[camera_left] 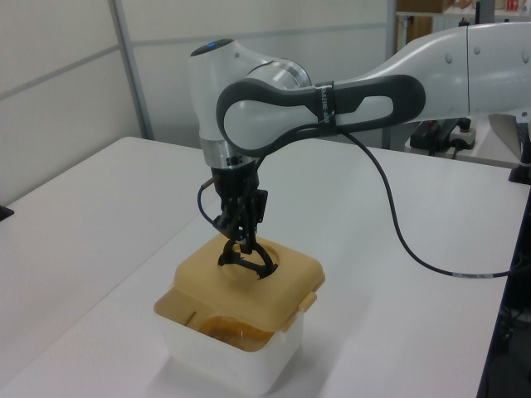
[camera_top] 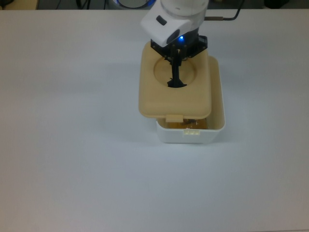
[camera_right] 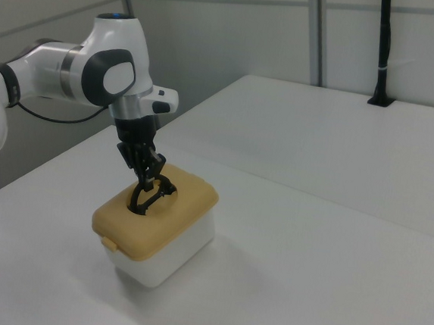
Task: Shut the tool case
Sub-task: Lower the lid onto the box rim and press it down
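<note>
Pincer (camera_top: 176,67): clamped on the black handle (camera_top: 175,83) in the lid (camera_top: 175,89) recess. Lid: held over the white tub (camera_top: 216,126), offset toward the top view's left and far side. Step: placing. Next: align, then lower onto the rim.

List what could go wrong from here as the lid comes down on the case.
1. The lid sits off-centre: in the top view it overhangs the white tub toward the top view's left, leaving the opposite rim uncovered. Lowered like this, it may land on the rim and not seat.
2. The hand holds only the black handle, so the lid might tilt as it meets the tub.
</note>
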Robot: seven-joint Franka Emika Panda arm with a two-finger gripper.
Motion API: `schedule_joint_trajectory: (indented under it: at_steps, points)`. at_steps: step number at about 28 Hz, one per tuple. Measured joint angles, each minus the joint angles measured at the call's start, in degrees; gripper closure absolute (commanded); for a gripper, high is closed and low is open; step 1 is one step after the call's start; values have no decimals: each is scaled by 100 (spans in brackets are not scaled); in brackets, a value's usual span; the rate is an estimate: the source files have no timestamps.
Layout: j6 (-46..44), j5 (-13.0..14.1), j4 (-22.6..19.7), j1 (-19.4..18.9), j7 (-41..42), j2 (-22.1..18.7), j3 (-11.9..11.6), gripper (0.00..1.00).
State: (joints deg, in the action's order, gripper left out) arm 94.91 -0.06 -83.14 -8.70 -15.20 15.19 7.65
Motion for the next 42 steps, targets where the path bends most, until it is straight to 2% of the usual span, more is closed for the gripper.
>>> schedule_joint_trajectory:
  at_steps: [22, 36, 37, 38, 39, 42]
  points:
    - [249, -55, 58, -154, -273, 188, -1, 100]
    - [328, -148, 197, -378, -470, 391, -1, 98]
    - [343, -148, 198, -378, -479, 395, -1, 84]
    - [353, -148, 198, -378, -495, 397, -1, 35]
    - [360, -149, 198, -378, -528, 399, -1, 0]
    - [435, -154, 199, -378, -575, 403, -1, 0]
